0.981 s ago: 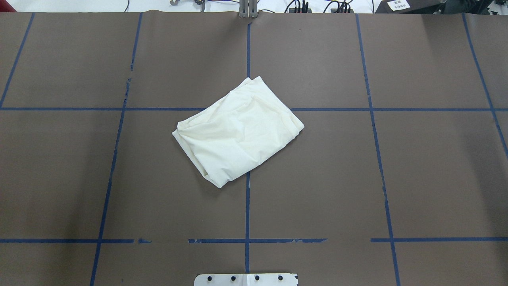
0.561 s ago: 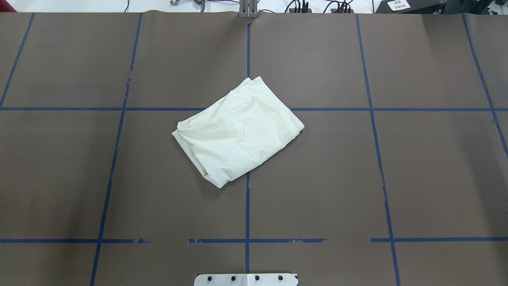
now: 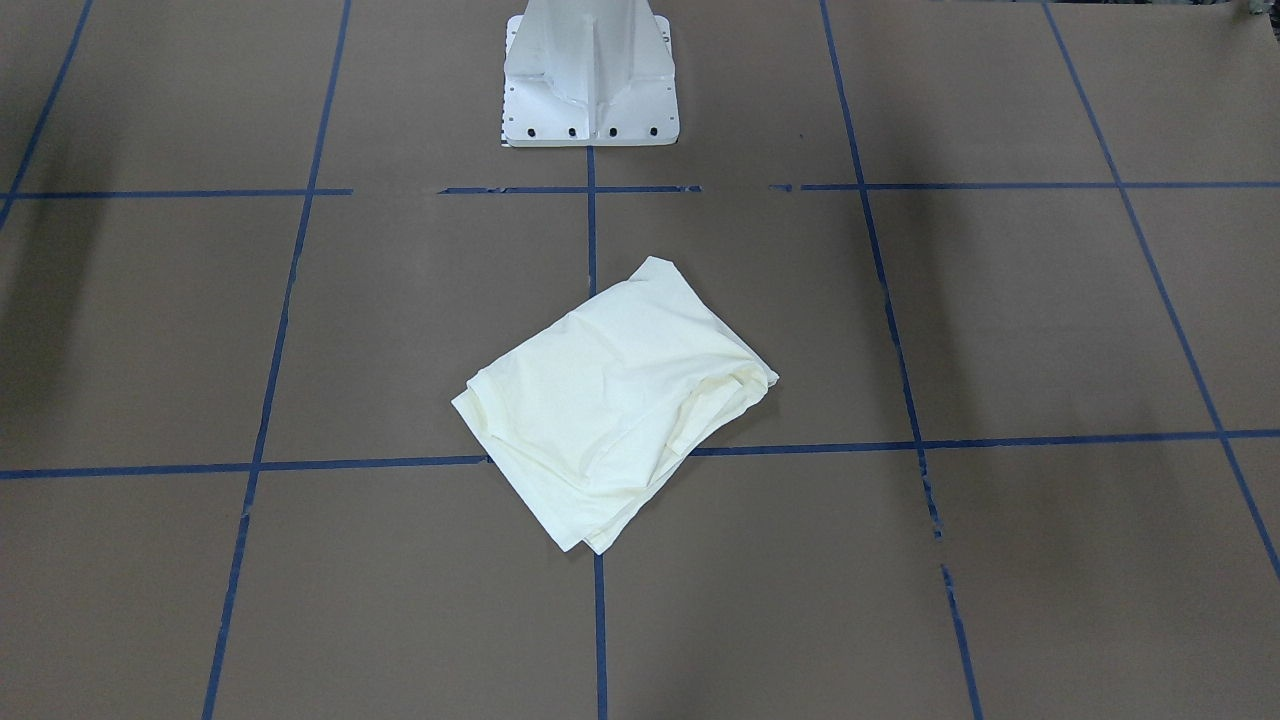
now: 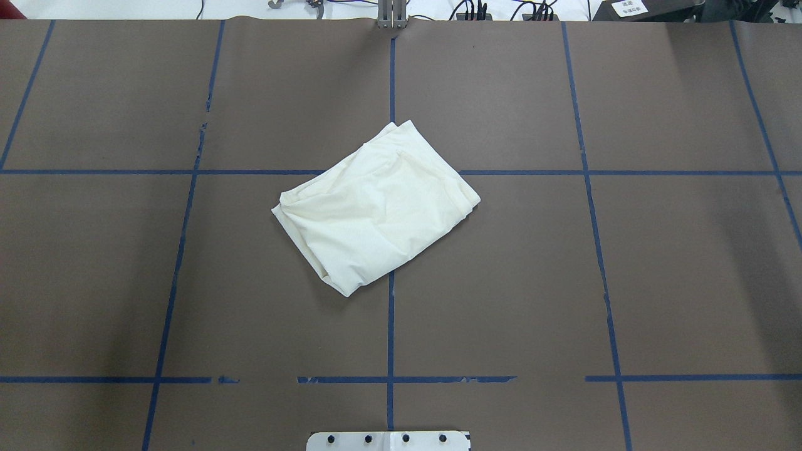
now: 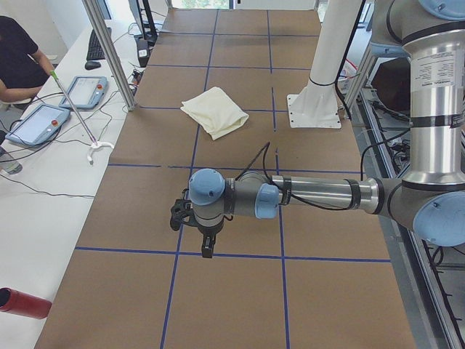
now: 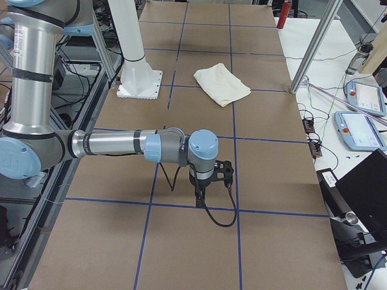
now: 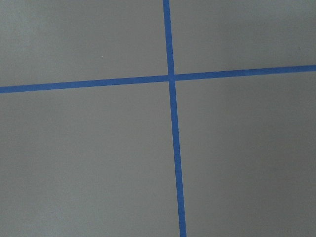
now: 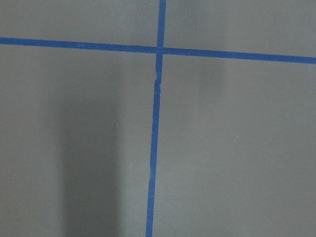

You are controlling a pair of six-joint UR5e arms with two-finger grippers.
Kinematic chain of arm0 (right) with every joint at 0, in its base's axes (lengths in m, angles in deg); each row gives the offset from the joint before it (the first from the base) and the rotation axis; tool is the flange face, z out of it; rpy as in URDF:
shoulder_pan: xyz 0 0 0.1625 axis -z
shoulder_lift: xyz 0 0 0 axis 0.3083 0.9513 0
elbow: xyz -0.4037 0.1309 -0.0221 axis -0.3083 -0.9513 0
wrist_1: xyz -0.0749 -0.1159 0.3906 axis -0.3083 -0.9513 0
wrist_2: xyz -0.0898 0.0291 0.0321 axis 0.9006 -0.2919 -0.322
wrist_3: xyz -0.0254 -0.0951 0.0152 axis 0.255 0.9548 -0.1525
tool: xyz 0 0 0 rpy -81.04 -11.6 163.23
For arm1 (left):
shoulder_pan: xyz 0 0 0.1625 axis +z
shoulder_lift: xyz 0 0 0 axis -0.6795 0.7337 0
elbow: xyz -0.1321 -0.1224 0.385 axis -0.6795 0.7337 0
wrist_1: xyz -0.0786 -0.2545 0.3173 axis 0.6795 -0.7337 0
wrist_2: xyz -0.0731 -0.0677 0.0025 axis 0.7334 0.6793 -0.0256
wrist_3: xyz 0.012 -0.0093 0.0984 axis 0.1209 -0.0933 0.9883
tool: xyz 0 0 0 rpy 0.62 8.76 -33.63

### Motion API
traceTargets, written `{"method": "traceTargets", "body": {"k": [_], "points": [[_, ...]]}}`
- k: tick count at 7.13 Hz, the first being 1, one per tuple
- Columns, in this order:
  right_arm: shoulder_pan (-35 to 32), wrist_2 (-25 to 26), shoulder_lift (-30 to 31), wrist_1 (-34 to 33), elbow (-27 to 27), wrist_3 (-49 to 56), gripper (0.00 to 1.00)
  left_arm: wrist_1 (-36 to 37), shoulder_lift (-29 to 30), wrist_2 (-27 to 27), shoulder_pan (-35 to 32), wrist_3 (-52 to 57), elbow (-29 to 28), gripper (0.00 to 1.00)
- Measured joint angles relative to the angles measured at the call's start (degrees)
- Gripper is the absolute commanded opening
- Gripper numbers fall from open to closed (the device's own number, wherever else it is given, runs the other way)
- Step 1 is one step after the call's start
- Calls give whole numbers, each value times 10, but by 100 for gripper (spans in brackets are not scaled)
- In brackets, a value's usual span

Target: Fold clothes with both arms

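Note:
The cream-white shirt [image 4: 376, 207] lies folded into a compact skewed rectangle at the middle of the brown table, plain side up; its print is hidden. It also shows in the front-facing view [image 3: 610, 400] and both side views [image 5: 214, 110] [image 6: 221, 83]. Neither arm is in the overhead or front-facing view. My left gripper [image 5: 208, 249] hangs over the table far from the shirt, pointing down. My right gripper [image 6: 200, 200] hangs likewise at the opposite end. I cannot tell whether either is open or shut. Both wrist views show only bare table and blue tape.
The table [image 4: 564, 282] is brown with a blue tape grid. The white pedestal base [image 3: 590, 90] stands at the robot's side. Benches with teach pendants [image 5: 40, 123] [image 6: 357, 130], cables and a seated person [image 5: 18, 62] flank the table. A red cylinder [image 5: 22, 303] lies on one bench.

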Motion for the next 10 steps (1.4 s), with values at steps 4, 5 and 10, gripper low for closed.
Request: {"method": "traceTargets", "body": {"k": [4,5,10], "points": [[14,-2,-8,1,0,-2,100,0,0,-2,0,-1,6,100],[16,-3,-9,6,0,-2,100,0,0,-2,0,-1,6,100],[29,-3,-15,28,-5,-20,100,0,-1,-3,0,0,5,100]]}}
